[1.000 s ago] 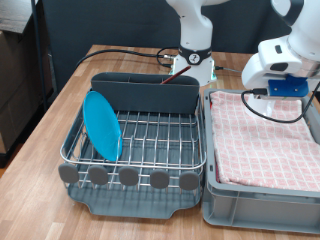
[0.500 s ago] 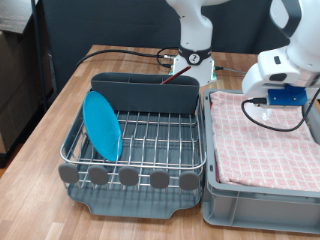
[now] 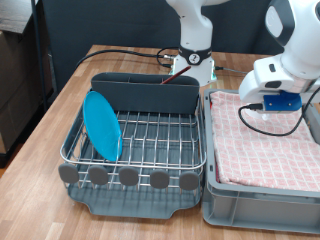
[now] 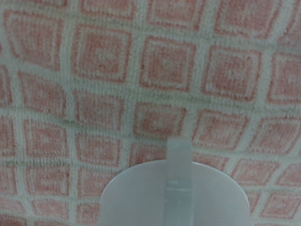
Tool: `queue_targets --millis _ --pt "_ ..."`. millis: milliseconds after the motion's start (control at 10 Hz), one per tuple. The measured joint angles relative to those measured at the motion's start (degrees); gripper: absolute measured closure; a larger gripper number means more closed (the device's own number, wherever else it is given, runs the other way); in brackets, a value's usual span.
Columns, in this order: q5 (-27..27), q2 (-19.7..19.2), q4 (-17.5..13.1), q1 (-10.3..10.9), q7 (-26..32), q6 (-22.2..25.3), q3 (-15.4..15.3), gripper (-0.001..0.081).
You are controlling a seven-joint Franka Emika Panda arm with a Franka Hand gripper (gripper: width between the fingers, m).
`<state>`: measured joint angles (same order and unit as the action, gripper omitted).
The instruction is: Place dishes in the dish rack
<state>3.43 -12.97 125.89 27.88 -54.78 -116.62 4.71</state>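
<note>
Plate (image 3: 101,125), light blue, stands on edge at the left of the wire dish rack (image 3: 140,140) in the exterior view. The gripper (image 3: 275,105) hangs over the grey bin (image 3: 262,190) at right; I cannot tell its jaw state. The wrist view shows the checkered cloth (image 4: 141,75) and a pale part of the gripper up close.

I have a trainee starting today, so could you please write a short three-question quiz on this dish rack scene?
1. True or false: the light-blue plate stands on edge inside the dish rack.
2. The robot's hand hangs over: A) the grey bin with the checkered cloth; B) the cutlery holder; C) the wooden table.
3. Fill in: the wrist view looks onto the checkered ____.

Key: 1 true; 2 A; 3 cloth.
</note>
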Motion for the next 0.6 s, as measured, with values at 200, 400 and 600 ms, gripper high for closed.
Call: queue_targets --millis 200,400,600 --pt "0.0 0.0 1.32 0.0 0.36 -1.61 -0.33 0.0003" --pt "0.0 0.0 2.57 0.01 0.44 -3.58 -0.58 0.0003" --pt "0.0 0.01 3.11 0.01 0.44 -4.12 -0.73 0.0077"
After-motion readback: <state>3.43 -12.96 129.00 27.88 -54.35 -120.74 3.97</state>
